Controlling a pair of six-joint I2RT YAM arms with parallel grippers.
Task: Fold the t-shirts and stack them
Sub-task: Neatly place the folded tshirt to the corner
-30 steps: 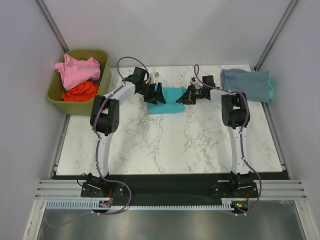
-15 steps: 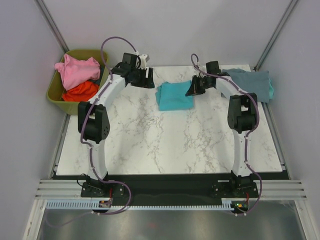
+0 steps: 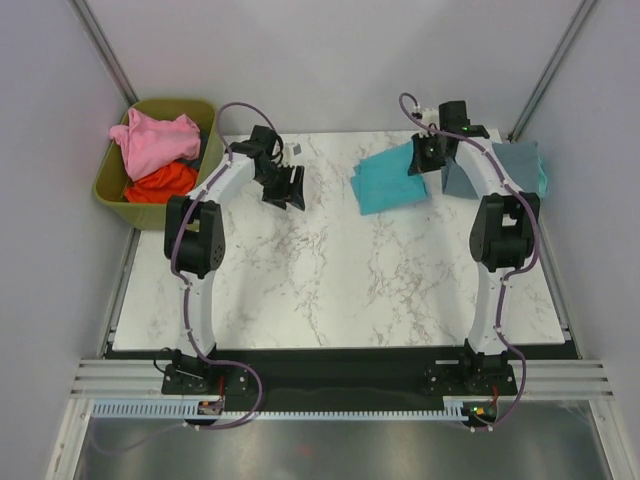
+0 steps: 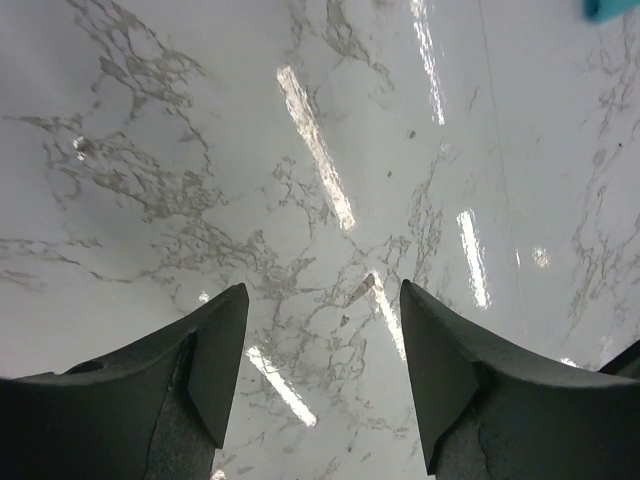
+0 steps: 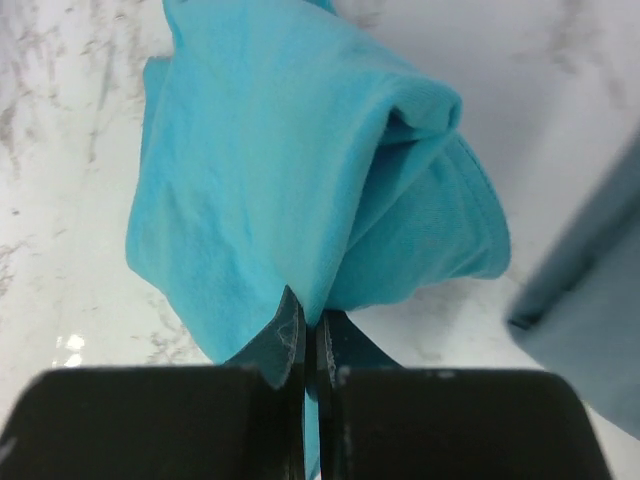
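Observation:
The folded bright teal t-shirt (image 3: 388, 180) hangs lifted over the back right of the table, pinched at its right edge by my right gripper (image 3: 424, 165). In the right wrist view the teal t-shirt (image 5: 290, 170) bunches ahead of my right gripper (image 5: 311, 322), whose jaws are shut on its fold. A folded grey-blue t-shirt (image 3: 510, 168) lies at the far right edge, its corner (image 5: 590, 330) beside the teal one. My left gripper (image 3: 290, 190) stands open over bare marble at the back left, nothing between its fingers (image 4: 225, 350). Pink (image 3: 152, 138) and orange-red (image 3: 160, 184) t-shirts lie in the bin.
An olive-green plastic bin (image 3: 118, 203) sits off the table's back left corner. The white marble table (image 3: 330, 290) stretches from the arms' bases to the back wall. Grey walls close in on both sides.
My right gripper has carried the teal t-shirt from the table's back middle to the right, toward the grey-blue t-shirt. My left gripper let go of it and drew back to the left.

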